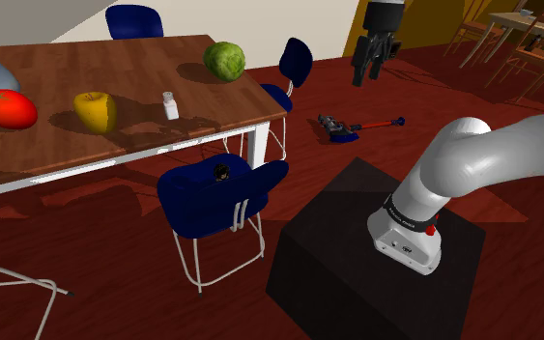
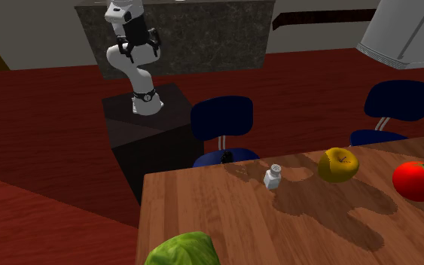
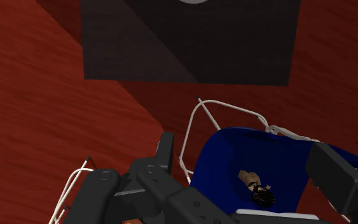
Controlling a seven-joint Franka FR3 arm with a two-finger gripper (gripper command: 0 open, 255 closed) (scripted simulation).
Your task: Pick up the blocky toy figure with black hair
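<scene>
The blocky toy figure (image 1: 223, 172) is small, with black hair and a tan body. It lies on the seat of a blue chair (image 1: 212, 198) tucked against the wooden table (image 1: 115, 145). In the second exterior view the figure (image 2: 225, 156) rests on the chair seat just beyond the table edge. My black gripper (image 1: 368, 70) hangs high in the air, open and holding nothing, well off to the shoulder view's right of the chair. In the wrist view the figure (image 3: 257, 188) lies far below on the blue seat, and my gripper (image 3: 247, 167) has its fingers spread wide.
On the table stand a tomato (image 1: 9, 108), a yellow pepper (image 1: 96, 111), a white shaker (image 1: 170, 104) and a green cabbage (image 1: 225, 60). A red-handled tool (image 1: 357, 127) lies on the red floor. The black stand (image 1: 376, 251) is close to the chair.
</scene>
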